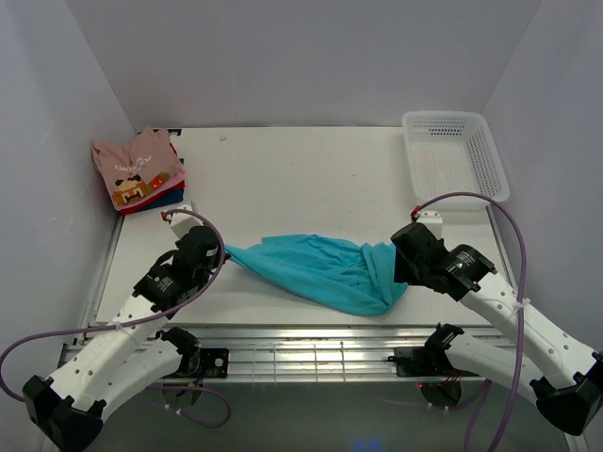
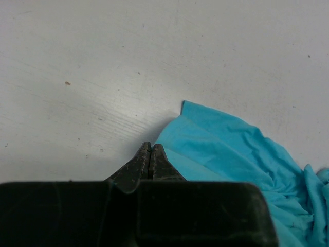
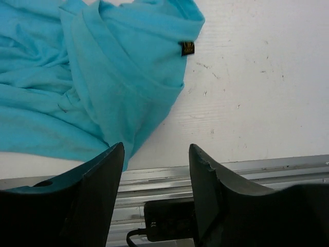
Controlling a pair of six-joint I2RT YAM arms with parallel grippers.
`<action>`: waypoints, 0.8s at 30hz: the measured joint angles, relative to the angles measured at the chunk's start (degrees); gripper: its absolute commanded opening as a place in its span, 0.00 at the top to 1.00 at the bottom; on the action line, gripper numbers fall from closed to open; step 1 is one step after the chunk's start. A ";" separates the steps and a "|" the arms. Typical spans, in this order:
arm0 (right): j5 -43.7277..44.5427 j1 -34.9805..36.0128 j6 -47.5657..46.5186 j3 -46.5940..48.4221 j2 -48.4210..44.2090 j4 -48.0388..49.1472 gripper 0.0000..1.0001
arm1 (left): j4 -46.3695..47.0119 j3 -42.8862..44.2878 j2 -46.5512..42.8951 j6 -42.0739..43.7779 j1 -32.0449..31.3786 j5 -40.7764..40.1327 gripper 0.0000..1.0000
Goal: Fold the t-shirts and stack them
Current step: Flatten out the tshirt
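The teal t-shirt (image 1: 320, 268) lies crumpled and stretched sideways near the table's front edge. My left gripper (image 1: 220, 252) sits at its left tip. In the left wrist view its fingers (image 2: 150, 148) are pressed together, and the teal t-shirt (image 2: 231, 149) runs off to their right, with its corner held up off the table between the tips. My right gripper (image 1: 397, 271) hovers at the shirt's bunched right end. In the right wrist view it (image 3: 157, 146) stands open and empty, with the teal t-shirt (image 3: 113, 77) and its small dark label (image 3: 187, 48) beyond the left finger. Folded t-shirts (image 1: 141, 171), pink on top, are stacked at the back left.
A white mesh basket (image 1: 455, 155) stands at the back right corner. White walls close in the table (image 1: 301, 179) on three sides. A metal rail (image 1: 311, 353) and the arm bases run along the near edge, just below the right gripper.
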 measured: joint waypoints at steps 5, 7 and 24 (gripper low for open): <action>1.70 0.04 -2.10 -0.02 1.18 6.05 0.32 | -0.55 -0.22 0.76 -0.61 0.00 1.01 1.00; 2.86 0.02 -3.30 -0.02 3.23 9.35 0.33 | -0.55 -0.22 0.17 -0.59 0.00 1.01 1.00; 3.39 -1.22 -14.12 -5.18 19.93 36.92 0.37 | -1.57 -0.44 -2.25 -0.59 0.00 1.20 1.00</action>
